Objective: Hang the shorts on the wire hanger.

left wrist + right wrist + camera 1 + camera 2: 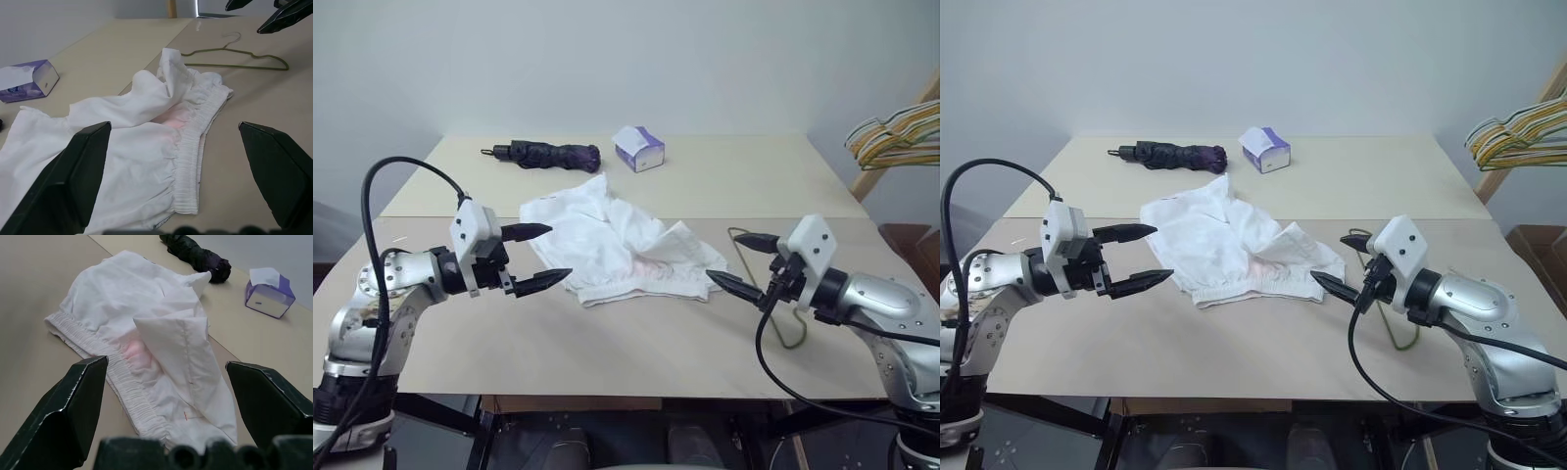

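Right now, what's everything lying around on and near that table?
shorts: one, white, crumpled mid-table between both grippers
wire hanger: one, olive-grey, flat on the table to the right of the shorts
umbrella: one, dark purple, folded, far edge
tissue box: one, purple and white, far edge beside the umbrella
coloured hangers: a bunch, yellow and green, off the table at far right
table: one, beige
left gripper: black fingers, open
right gripper: black fingers, open

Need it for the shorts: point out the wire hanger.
The wire hanger lies flat on the table on the robot's right, just beyond the shorts, partly behind the right gripper.
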Controlling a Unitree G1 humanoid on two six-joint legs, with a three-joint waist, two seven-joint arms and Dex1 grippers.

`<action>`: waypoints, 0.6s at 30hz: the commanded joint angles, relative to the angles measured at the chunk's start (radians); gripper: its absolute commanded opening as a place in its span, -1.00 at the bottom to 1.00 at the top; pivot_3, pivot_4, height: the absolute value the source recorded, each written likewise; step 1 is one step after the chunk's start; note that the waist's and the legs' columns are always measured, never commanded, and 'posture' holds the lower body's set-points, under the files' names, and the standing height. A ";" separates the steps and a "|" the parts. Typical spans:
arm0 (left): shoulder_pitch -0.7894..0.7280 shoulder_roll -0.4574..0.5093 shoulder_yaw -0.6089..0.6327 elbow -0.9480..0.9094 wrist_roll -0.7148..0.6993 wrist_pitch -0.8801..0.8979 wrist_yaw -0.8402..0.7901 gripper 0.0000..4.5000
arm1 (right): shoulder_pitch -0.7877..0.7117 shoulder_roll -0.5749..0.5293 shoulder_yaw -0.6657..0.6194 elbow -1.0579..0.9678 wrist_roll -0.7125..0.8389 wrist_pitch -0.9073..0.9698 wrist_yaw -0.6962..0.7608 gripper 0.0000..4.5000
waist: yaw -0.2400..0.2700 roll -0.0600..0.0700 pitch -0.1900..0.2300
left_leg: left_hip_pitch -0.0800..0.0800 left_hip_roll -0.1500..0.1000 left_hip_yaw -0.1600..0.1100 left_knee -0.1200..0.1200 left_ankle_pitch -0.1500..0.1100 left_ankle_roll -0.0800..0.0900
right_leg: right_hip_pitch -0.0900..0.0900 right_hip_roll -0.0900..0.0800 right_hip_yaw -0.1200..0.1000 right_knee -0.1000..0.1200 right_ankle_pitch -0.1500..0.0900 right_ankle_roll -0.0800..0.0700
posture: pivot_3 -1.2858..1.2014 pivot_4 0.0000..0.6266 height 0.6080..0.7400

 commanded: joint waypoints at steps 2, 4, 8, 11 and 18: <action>0.000 0.009 0.039 -0.032 -0.024 -0.004 -0.001 1.00 | -0.008 -0.003 -0.013 -0.033 0.013 -0.020 0.001 0.98 | 0.000 0.000 0.000 | 0.000 0.000 0.000 0.000 0.000 0.000 | 0.000 0.000 0.000 0.000 0.000 0.000 | -0.07 -1.00 1.00; 0.003 0.007 0.042 -0.044 -0.028 0.011 0.013 1.00 | -0.006 -0.006 -0.014 -0.033 0.012 -0.020 0.003 0.98 | 0.000 0.000 0.000 | 0.000 0.000 0.000 0.000 0.000 0.000 | 0.000 0.000 0.000 0.000 0.000 0.000 | -0.07 -1.00 1.00; 0.013 0.011 0.039 -0.050 -0.009 -0.002 0.013 1.00 | -0.011 -0.004 -0.007 -0.036 0.012 -0.014 0.000 0.98 | 0.001 0.000 0.000 | 0.000 0.000 0.000 0.000 0.000 0.000 | 0.000 0.000 0.000 0.000 0.000 0.000 | -0.07 -1.00 1.00; 0.019 0.013 0.037 -0.054 -0.002 -0.015 0.006 1.00 | -0.012 -0.011 0.031 -0.066 -0.013 -0.012 -0.006 0.98 | 0.000 0.000 0.000 | 0.000 0.000 0.000 0.000 0.000 0.000 | 0.000 0.000 0.000 0.000 0.000 0.000 | -0.07 -1.00 1.00; 0.073 -0.061 0.066 -0.055 0.028 -0.156 0.044 1.00 | -0.125 0.091 0.477 -0.085 -0.279 0.024 -0.096 0.98 | -0.010 0.000 -0.001 | 0.001 0.000 0.000 0.000 0.000 0.000 | 0.000 0.000 0.000 0.000 0.000 0.000 | -0.07 -1.00 1.00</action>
